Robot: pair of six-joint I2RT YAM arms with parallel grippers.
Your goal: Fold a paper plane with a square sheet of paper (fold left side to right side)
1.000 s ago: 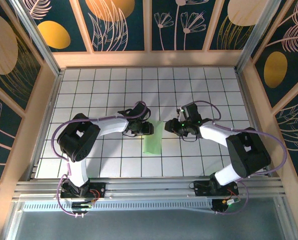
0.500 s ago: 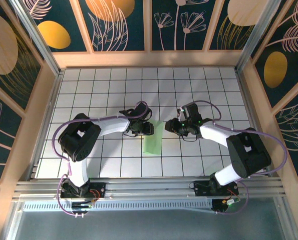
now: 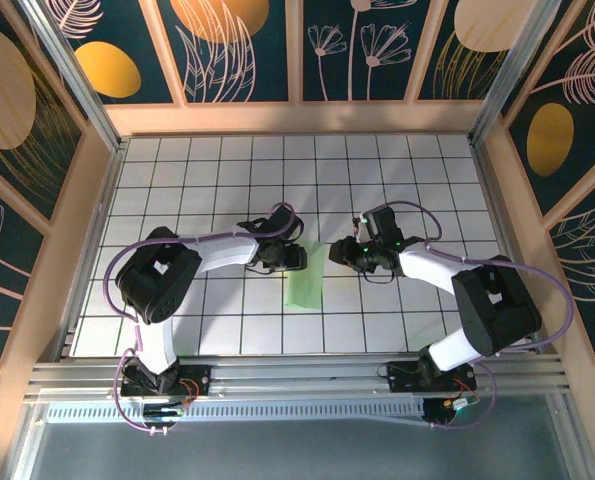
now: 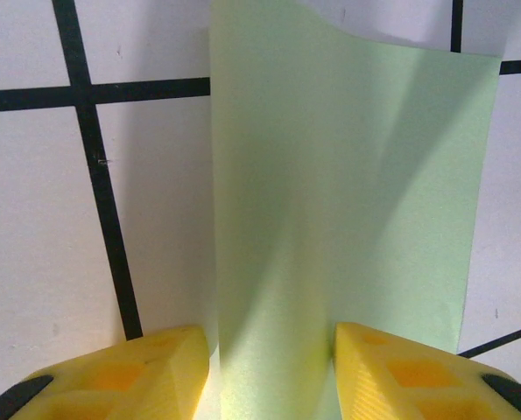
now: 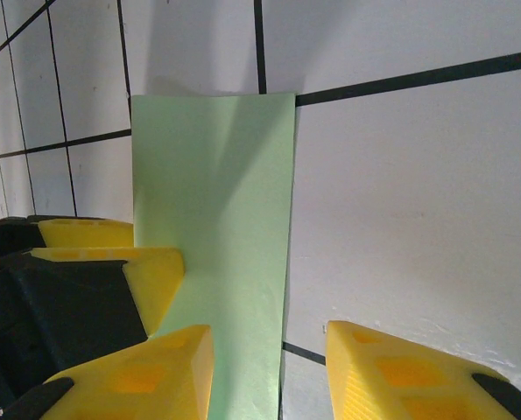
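1. The sheet of paper (image 3: 305, 279) lies near the middle of the white tiled bench (image 3: 177, 180), between the 2 arms. It is folded into a narrow pale green strip. The long axis runs from the far side toward the arm bases, slightly slanted.

2. The left gripper (image 3: 297, 258) sits at the left side of the strip's far end. In the left wrist view, its 2 yellow fingers (image 4: 129, 376) stand apart. The green paper fills the gap between them and continues under the right-hand finger. The jaws are spread and pinch nothing. Whether the fingertips touch the paper cannot be told.

3. The right gripper (image 3: 337, 253) sits opposite, at the right side of the same end. In the right wrist view its jaws are also spread. 1 finger (image 5: 146, 372) is over the paper and the other is over bare tile. The strip's right edge falls in the gap between them.

4. The 2 grippers face each other, close but apart, with the strip's far end between them.

5. The paper surface shows soft shading along its length.
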